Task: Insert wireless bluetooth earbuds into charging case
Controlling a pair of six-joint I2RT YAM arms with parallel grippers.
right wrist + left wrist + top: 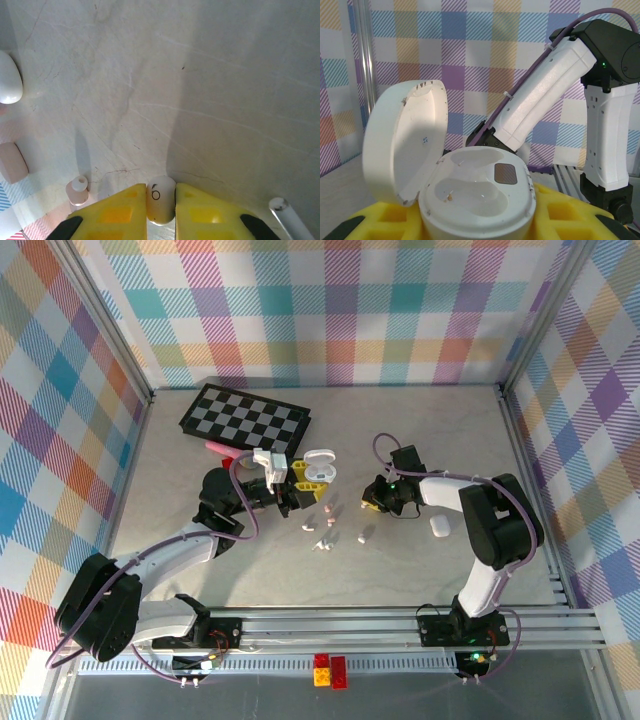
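Observation:
My left gripper [297,483] is shut on a white charging case [318,468], gripped at its base between yellow fingers [570,216]. The case [476,192] stands open, its lid [404,140] tipped up to the left and both moulded wells empty. On the table, my right gripper [160,192] is shut on a white earbud [160,201] marked with a small black ring. In the top view the right gripper [372,502] sits low, right of the case. Several loose earbuds [326,527] lie between the two grippers. A pale pink earbud [76,190] rests just left of the right fingers.
A folded chessboard [245,418] lies at the back left, with a pink object [222,448] in front of it. A closed white case [438,527] sits under the right arm's forearm. A pink item [12,162] lies left of the right gripper.

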